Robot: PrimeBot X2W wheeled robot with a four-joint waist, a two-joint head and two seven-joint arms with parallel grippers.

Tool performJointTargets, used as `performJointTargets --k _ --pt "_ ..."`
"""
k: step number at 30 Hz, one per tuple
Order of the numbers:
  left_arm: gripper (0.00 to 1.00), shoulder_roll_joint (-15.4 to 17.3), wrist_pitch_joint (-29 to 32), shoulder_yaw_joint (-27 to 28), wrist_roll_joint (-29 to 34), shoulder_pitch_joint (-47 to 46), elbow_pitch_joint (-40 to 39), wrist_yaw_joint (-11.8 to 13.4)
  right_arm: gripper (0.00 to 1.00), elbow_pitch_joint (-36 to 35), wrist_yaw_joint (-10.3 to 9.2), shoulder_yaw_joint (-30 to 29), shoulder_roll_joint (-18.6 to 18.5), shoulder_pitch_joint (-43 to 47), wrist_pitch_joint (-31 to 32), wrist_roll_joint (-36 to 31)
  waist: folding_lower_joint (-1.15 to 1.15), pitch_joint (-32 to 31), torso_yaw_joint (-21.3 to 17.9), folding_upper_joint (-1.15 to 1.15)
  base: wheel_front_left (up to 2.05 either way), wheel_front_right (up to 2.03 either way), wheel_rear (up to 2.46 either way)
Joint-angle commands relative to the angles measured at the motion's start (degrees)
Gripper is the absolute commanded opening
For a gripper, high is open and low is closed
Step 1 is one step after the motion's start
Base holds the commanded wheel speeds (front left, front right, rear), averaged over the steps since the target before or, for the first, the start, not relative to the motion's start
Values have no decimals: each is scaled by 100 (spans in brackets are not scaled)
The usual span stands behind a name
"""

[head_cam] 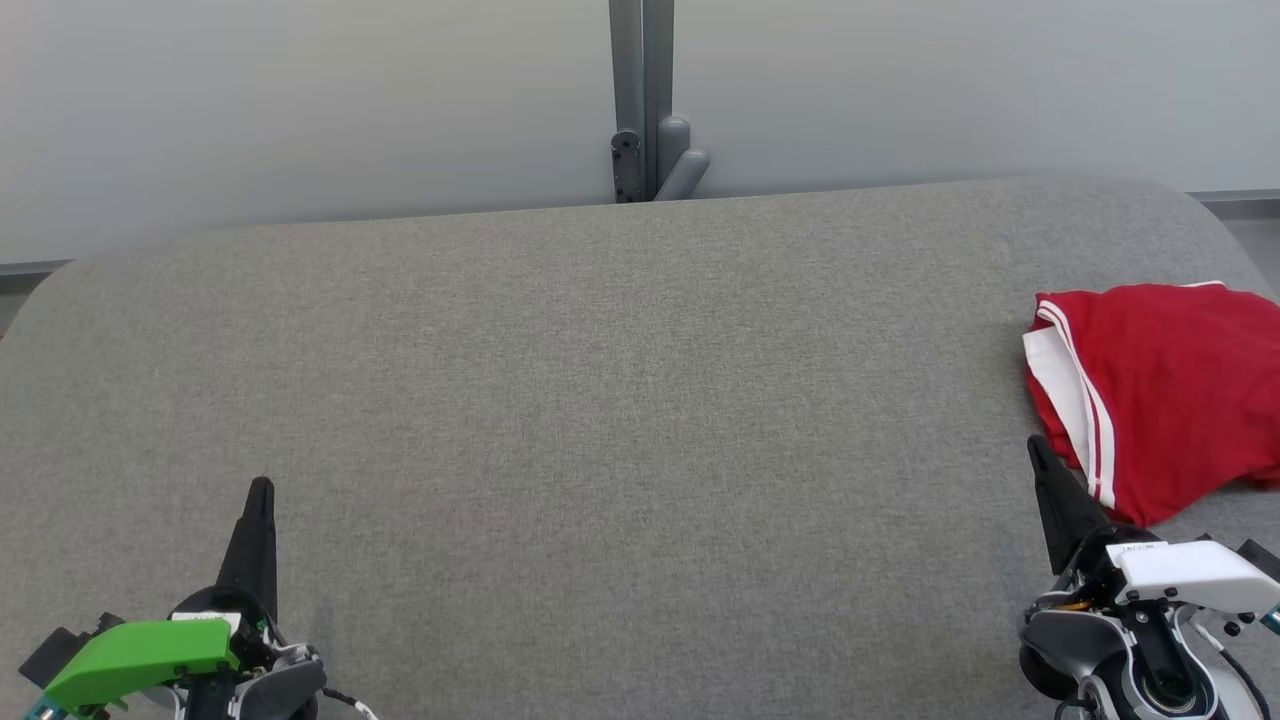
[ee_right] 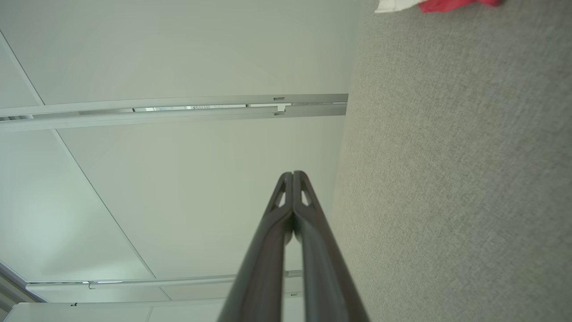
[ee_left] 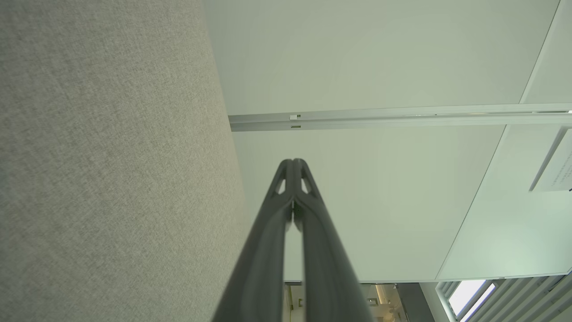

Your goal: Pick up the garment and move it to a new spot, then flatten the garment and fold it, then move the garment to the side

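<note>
My left gripper [head_cam: 262, 490] is fully closed and holds nothing. It is at the near left part of the grey desk [head_cam: 600, 400]. My right gripper [head_cam: 1040, 455] is also closed and empty, at the near right. The red garment [head_cam: 1170, 390] with white stripes lies folded on the right end of the desk, just beyond the tip of my right gripper.

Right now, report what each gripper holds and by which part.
Nothing is held. The left gripper and right gripper are both shut and empty; the red garment lies untouched on the grey table.
</note>
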Motion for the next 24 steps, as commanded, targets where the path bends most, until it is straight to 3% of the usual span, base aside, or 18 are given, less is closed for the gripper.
performJointTargets --k 1,24 --pt "0 36 15 3 -12 -93 -4 -27 0 -30 2 -8 -10 80 -2 17 0 0 0 17 0 0 0" --pt "0 36 14 2 -12 -92 -5 -27 0 -31 2 -7 -11 80 -3 17 0 0 0 17 0 0 0"
